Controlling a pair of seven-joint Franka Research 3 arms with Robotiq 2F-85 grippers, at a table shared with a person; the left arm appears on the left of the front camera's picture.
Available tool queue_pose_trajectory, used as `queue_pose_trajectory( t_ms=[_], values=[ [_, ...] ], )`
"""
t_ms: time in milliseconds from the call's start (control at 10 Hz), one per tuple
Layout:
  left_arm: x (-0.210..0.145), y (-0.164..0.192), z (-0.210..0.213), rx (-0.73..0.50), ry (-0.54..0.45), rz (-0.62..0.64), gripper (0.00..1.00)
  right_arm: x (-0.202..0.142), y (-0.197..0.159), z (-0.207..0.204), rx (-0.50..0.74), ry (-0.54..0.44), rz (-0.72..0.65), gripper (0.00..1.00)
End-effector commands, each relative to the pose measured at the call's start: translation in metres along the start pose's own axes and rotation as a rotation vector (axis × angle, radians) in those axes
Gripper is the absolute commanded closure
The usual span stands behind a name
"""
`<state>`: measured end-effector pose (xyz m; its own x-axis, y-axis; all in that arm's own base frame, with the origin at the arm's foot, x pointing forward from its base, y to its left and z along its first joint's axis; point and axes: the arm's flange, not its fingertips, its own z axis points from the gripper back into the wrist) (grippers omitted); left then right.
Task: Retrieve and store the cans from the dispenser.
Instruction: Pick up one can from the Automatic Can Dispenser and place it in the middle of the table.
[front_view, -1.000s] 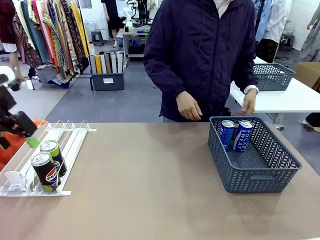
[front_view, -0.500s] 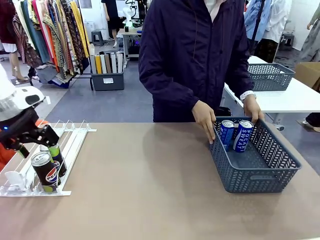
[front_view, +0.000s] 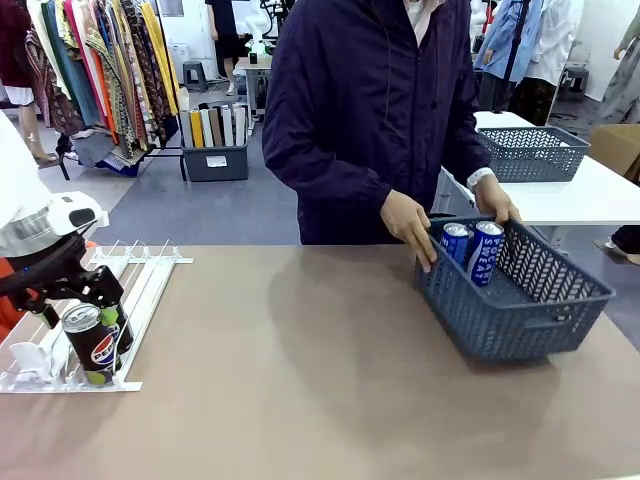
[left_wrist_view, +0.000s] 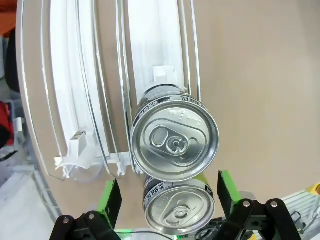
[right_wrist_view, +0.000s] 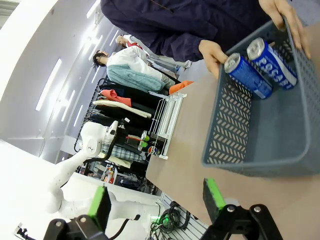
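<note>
As the robot's left arm reaches in from the left edge of the desk (front_view: 300, 400), its left hand (left_wrist_view: 168, 195) points steeply down over the white dispenser (front_view: 145, 280). Its fingers are apart and straddle the black Pepsi can without clamping it, and a gap shows beside one green pad. That can stands upright between the fingers, lid up, long axis vertical. Just behind it, in the same lane, the black-and-green can also stands upright; the Pepsi can, its logo facing the robot's side, is at the rack's near end.

Well off to that hand's right, the dark mesh basket (front_view: 520, 320) sits tilted. One hand of the person (front_view: 408, 222) grips its far left corner and the person's other hand (front_view: 497, 205) holds the far rim. Two blue cans (front_view: 484, 255) stand side by side in that corner, tops up and leaning slightly, white lettering running along their length. The right hand (right_wrist_view: 156, 192) hovers with fingers wide apart and nothing between them, the basket ahead of it.
</note>
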<state>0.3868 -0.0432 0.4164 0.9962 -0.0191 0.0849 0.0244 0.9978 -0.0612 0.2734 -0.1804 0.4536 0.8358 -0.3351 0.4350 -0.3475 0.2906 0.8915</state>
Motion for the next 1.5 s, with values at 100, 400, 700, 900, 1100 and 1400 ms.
queue_pose_trajectory(
  t_ms=[100, 400, 700, 900, 1100, 1400],
  values=[
    [-0.002, -0.009, 0.0, 0.042, 0.012, -0.008, 0.0, 0.004, 0.002, -0.001, 0.022, -0.024, 0.021, 0.0],
    [-0.001, -0.011, -0.003, 0.06, 0.039, -0.033, 0.42, 0.004, 0.002, -0.001, 0.022, -0.024, 0.021, 0.0],
    [-0.001, -0.014, -0.003, 0.065, 0.035, -0.05, 1.0, 0.004, 0.002, -0.001, 0.022, -0.024, 0.021, 0.0],
    [-0.001, -0.015, -0.004, 0.078, 0.03, -0.054, 1.0, 0.004, 0.002, -0.001, 0.022, -0.024, 0.021, 0.0],
    [0.0, -0.014, 0.003, 0.103, 0.024, -0.06, 1.0, 0.004, 0.002, -0.001, 0.022, -0.024, 0.021, 0.0],
    [-0.019, -0.009, 0.089, 0.082, 0.008, -0.124, 1.0, 0.004, 0.002, -0.001, 0.022, -0.024, 0.021, 0.0]
  ],
)
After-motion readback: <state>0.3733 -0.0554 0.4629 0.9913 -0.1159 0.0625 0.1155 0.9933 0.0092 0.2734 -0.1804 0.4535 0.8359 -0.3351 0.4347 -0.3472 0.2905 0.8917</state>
